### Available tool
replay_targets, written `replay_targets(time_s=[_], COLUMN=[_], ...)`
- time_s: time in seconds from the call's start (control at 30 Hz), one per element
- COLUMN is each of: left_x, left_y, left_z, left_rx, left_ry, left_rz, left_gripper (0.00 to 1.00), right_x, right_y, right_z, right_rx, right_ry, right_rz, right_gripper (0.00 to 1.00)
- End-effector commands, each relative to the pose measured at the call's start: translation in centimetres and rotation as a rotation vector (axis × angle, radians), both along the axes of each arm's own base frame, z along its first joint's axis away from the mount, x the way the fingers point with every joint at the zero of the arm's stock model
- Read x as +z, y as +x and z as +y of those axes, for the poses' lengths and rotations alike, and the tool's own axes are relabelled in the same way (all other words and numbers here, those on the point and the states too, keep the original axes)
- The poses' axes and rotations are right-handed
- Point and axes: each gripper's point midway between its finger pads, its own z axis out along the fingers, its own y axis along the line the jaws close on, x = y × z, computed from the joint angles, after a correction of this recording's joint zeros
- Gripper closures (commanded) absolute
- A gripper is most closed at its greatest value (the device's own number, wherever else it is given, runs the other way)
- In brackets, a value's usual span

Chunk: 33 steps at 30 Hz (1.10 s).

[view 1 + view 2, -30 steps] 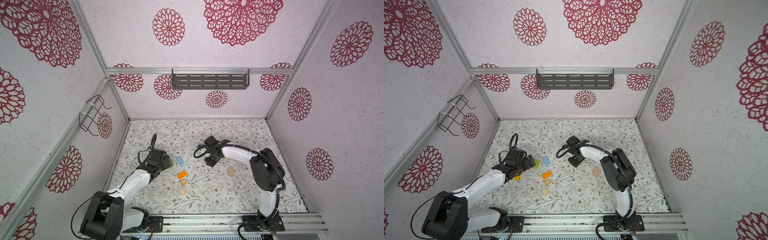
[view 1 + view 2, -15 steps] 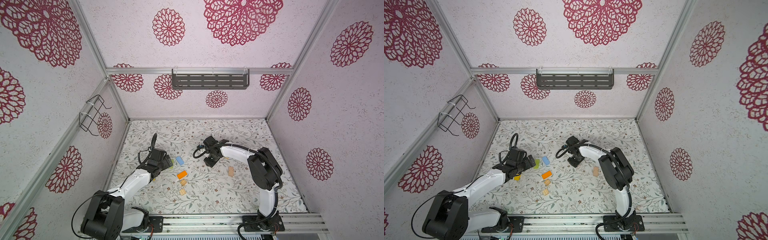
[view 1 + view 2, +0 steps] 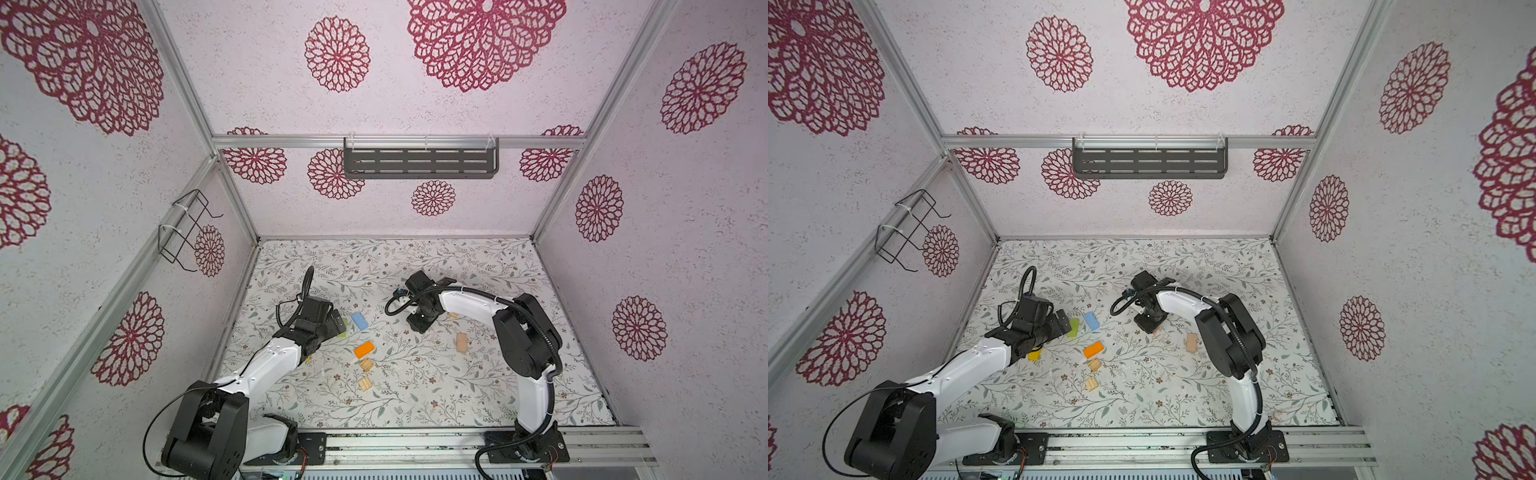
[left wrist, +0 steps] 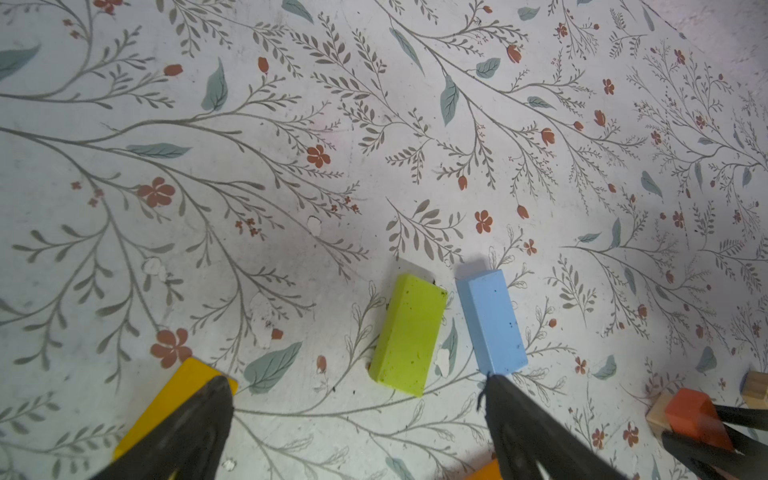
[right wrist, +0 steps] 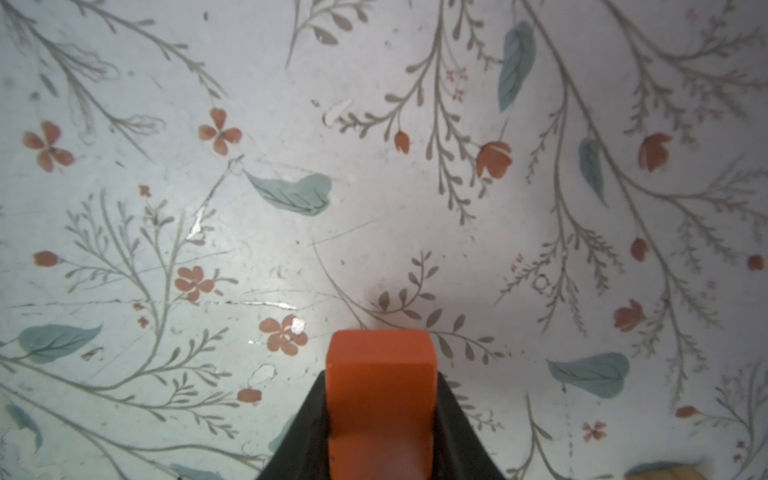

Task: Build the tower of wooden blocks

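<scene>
Left arm [image 3: 274,365]: it reaches low across the surface [image 3: 415,399] with the wrist tipped down. The left jaws stand wide and empty. The green block [image 4: 409,332] lies just ahead of them, inside their span. Its long axis points roughly away from the wrist, so you would close across its short width. The blue block [image 4: 492,322] lies just beside it, its near end at one fingertip; expect contact there. The orange block [image 3: 364,349] and tan pieces [image 3: 367,365] lie loose mid-surface; the red-orange block sits on a tan one. Right arm [image 3: 469,301]: it is bent over mid-surface. The right jaws are narrow, clamped on the red-orange block [image 5: 380,374].
</scene>
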Motion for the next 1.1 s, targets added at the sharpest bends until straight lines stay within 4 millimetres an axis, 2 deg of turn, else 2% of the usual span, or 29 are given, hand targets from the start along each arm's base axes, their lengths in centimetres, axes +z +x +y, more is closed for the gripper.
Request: replay_targets(time_s=[0.0, 0.27, 0.4, 0.53, 0.77, 0.93, 1.07], left_x=[0.8, 0.8, 0.8, 0.8, 0.8, 0.9, 0.9], left_y=[0.8, 0.8, 0.7, 0.7, 0.6, 0.6, 0.7], left_z=[0.0, 0.0, 0.0, 0.0, 0.1, 0.1, -0.1], left_rx=[0.015, 0.014, 0.014, 0.013, 0.015, 0.017, 0.006], left_ry=[-0.015, -0.018, -0.019, -0.018, -0.019, -0.02, -0.025], left_rz=[-0.024, -0.026, -0.026, -0.026, -0.028, -0.031, -0.032], left_gripper=[0.03, 0.03, 0.03, 0.03, 0.03, 0.03, 0.03], right_x=[0.1, 0.0, 0.2, 0.9, 2.8, 2.9, 3.8], right_y=[-0.2, -0.8, -1.1, -1.1, -1.2, -2.0, -1.9], right_z=[0.0, -0.4, -0.4, -0.2, -0.7, -2.0, -2.2], right_rx=[0.002, -0.064, -0.08, -0.081, -0.082, -0.089, -0.112], right_ry=[-0.001, -0.001, 0.015, 0.032, 0.028, -0.009, 0.014], right_rz=[0.028, 0.054, 0.051, 0.039, 0.012, 0.011, -0.015], right_gripper=[0.76, 0.77, 0.54, 0.47, 0.45, 0.45, 0.45])
